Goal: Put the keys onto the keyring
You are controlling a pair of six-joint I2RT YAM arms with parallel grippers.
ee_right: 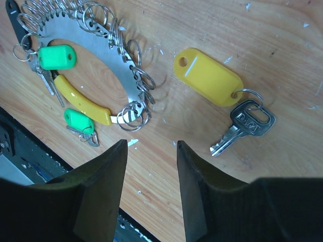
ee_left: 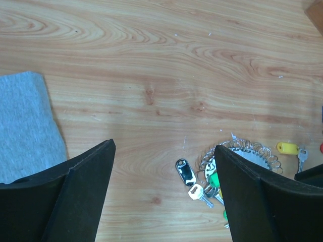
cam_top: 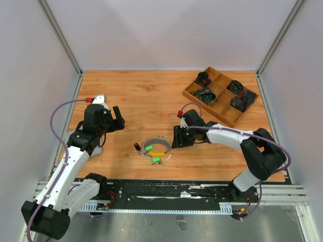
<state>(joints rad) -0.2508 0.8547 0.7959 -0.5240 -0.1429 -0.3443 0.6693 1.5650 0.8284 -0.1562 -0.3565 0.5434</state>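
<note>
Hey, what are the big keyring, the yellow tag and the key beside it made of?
Keyring: flat sheet metal, brushed silver with dull reflections, hung with wire split rings; its yellow grip looks plastic. Yellow tag: glossy moulded plastic, smooth with a highlight streak. Key: silvery metal, probably plated, with stamped lettering.

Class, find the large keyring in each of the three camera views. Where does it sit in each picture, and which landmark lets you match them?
Top external: the keyring lies just below the picture's centre.
Left wrist: the keyring is at lower right, partly hidden behind the right finger.
Right wrist: the keyring fills the upper left.
Shared landmark: the green key tags at the ring.
</note>
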